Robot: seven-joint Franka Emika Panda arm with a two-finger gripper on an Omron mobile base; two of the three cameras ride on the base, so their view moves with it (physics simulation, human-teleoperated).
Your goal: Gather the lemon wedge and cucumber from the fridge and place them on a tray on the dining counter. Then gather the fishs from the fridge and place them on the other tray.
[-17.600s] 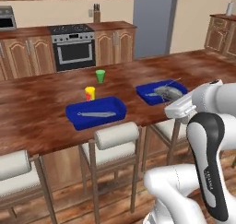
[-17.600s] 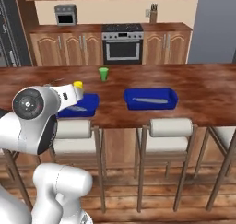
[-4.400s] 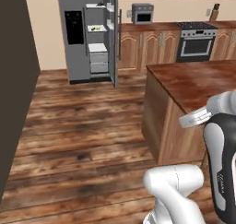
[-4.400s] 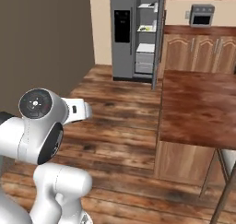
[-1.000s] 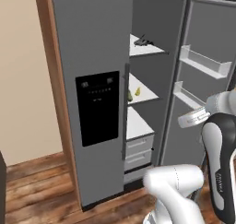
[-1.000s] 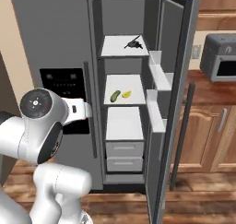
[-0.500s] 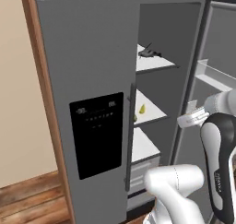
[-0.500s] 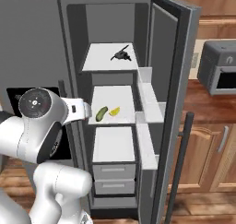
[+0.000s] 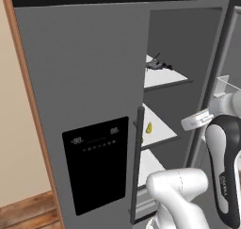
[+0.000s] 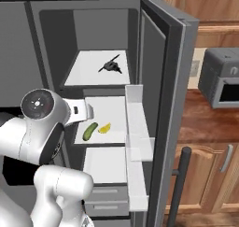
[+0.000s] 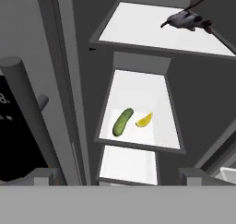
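Note:
In the open fridge, a green cucumber (image 11: 122, 121) and a yellow lemon wedge (image 11: 144, 120) lie side by side on the middle shelf (image 11: 156, 94). The right base view has the cucumber (image 10: 90, 131) to the left of the lemon wedge (image 10: 104, 127). A dark fish (image 11: 186, 20) rests on the top shelf, as also seen from the right, where the fish (image 10: 111, 65) lies about midway between the shelf's front and back. My gripper (image 11: 120, 178) is open with nothing between its fingers, held in front of the fridge and apart from the food. The trays are out of view.
The fridge's left door (image 9: 96, 162) with its black dispenser panel is closed, its handle (image 9: 137, 162) beside the opening. The right door (image 10: 163, 109) stands open with white bins (image 10: 135, 142). Drawers (image 10: 106, 198) sit below the shelves. A microwave (image 10: 221, 83) stands to the right.
The whole picture has shifted: the base has driven closer to the fridge, which now looms larger. The cucumber, lemon wedge and fish lie where they were.

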